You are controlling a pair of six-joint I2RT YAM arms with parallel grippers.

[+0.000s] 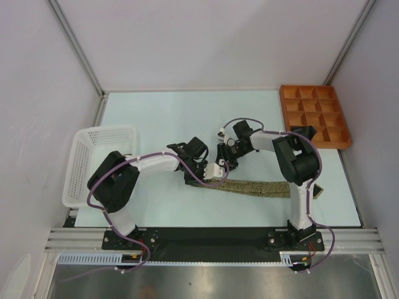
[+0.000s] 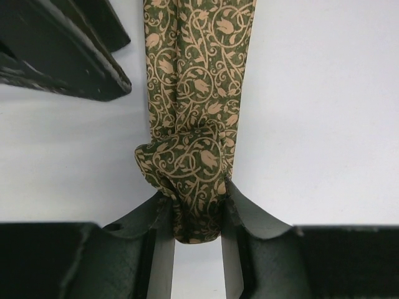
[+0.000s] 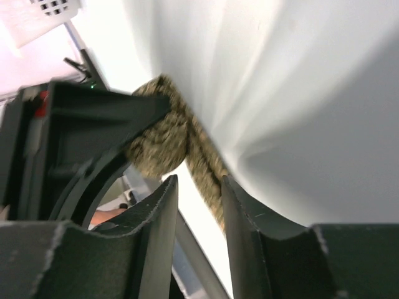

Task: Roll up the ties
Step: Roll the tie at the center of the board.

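Pale, perhaps bluish tabletop [image 1: 156, 118] under tie [image 1: 262, 187]

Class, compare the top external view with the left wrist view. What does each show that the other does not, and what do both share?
Only the top external view shows the white basket at the left, the orange tray at the far right, and the unrolled length of the tie running right across the table. Only the left wrist view shows the tie's vine-and-flower print and its small rolled end pinched between the fingers. Both show the tie, the left gripper and the pale table.
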